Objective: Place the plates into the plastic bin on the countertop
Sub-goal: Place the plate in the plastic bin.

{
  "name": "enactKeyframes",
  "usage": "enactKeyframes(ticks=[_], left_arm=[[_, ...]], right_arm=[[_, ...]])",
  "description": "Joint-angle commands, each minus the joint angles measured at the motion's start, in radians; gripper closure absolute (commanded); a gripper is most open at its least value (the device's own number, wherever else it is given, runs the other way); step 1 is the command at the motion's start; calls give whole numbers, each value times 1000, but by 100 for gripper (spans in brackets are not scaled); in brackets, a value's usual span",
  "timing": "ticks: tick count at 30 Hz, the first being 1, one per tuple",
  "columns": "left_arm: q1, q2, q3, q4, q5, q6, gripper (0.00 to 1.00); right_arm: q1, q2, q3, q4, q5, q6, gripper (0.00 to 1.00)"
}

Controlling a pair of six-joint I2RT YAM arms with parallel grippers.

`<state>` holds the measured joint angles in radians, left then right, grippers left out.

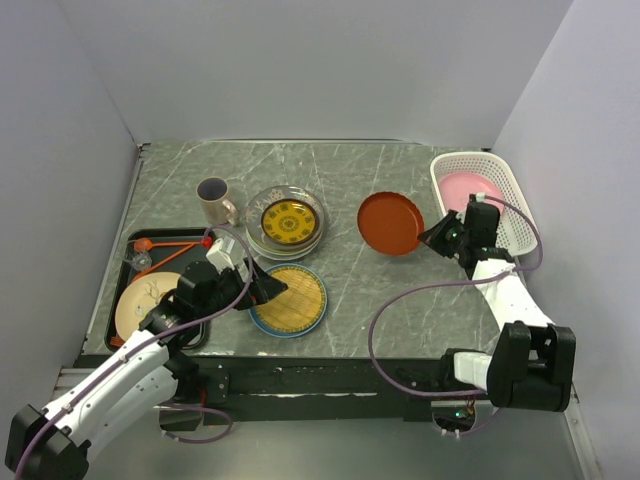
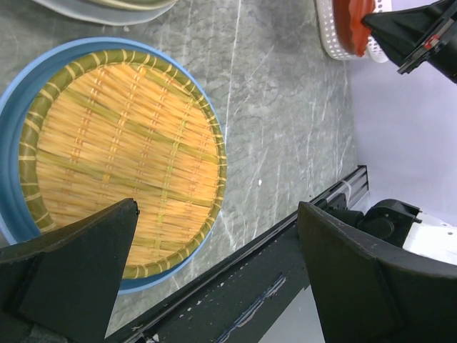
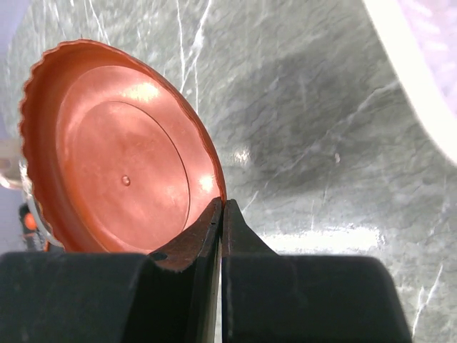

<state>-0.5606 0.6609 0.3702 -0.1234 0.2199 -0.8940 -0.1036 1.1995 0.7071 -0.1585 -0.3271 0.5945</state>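
I'm pinching the red plate (image 1: 390, 222) by its rim in the right fingers (image 3: 189, 250), tilted above the surface (image 1: 400, 300) beside the plastic bin (image 1: 517, 200), aiming to clear the bin wall before levelling it in; left fingers (image 2: 78, 271) are hanging wide apart.

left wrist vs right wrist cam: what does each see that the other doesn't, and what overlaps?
Left wrist only: the left gripper, open, near the woven-pattern plate lying in the blue plate. Right wrist only: the inner face of the red plate, its rim pinched in the shut right gripper. Both: red plate, right gripper, countertop, plastic bin.
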Motion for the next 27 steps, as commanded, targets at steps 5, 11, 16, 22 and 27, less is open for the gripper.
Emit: enactKeyframes(ticks=[5,11,16,22,27], left_arm=[[-1,35,-19,67,16,-8,1],[-1,68,-24,94,32,3,1],[-1,100,-19,116,35,15,1],[-1,137,-4,116,41,26,1],[-1,151,4,126,38,33,1]], right_arm=[[-73,41,58,102,-58,59,100],[-113,37,66,114,-12,87,100],[-153,29,87,112,29,96,100],[-199,28,97,122,51,128,100],[-212,6,83,126,94,157,100]])
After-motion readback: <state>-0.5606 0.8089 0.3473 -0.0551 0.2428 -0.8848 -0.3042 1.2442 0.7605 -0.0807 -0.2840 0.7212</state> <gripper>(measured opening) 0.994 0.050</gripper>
